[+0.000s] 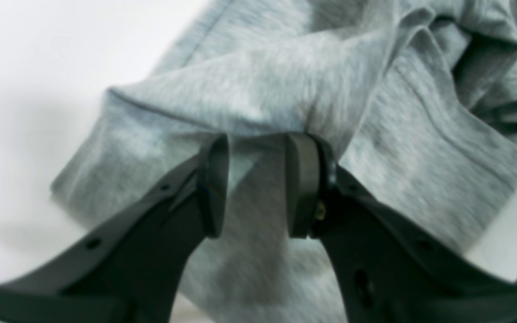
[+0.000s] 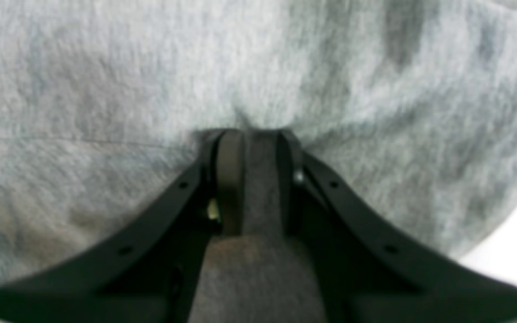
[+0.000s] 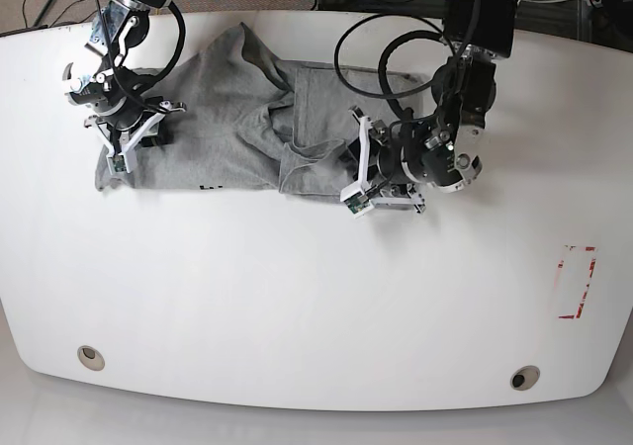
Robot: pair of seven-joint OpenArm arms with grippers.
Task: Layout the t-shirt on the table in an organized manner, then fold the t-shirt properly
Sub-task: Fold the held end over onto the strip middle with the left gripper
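While both hands are at the garment, only the right grips it. The right hand (image 2: 251, 134) has its fingers (image 2: 229, 179) drawn close together with a fold of grey fabric pinched between them; in the base view it sits at the t-shirt's (image 3: 227, 119) outer end, on that view's left. The left hand (image 1: 256, 143) stands at the t-shirt's opposite end, its fingers (image 1: 303, 184) partly spread with a ridge of cloth lying between and just beyond the tips; that ridge is not yet clamped.

Between the two hands the t-shirt lies across the far half of the tabletop (image 3: 316, 307), bunched and creased near its middle, with one flap turned over toward the left hand. A red-outlined mark (image 3: 577, 282) and two round grommet holes (image 3: 90, 356) lie well apart from the t-shirt, toward the near edge.

Judged from its drape, the jersey is light, soft and limp: it offers no stiffness, sags wherever unsupported, and likely slides easily on the glossy surface. A sound hold would take hems, shoulder seams or corners, where doubled cloth fills the pinch, and both ends should be tensioned together so the middle wrinkles pull flat before folding.
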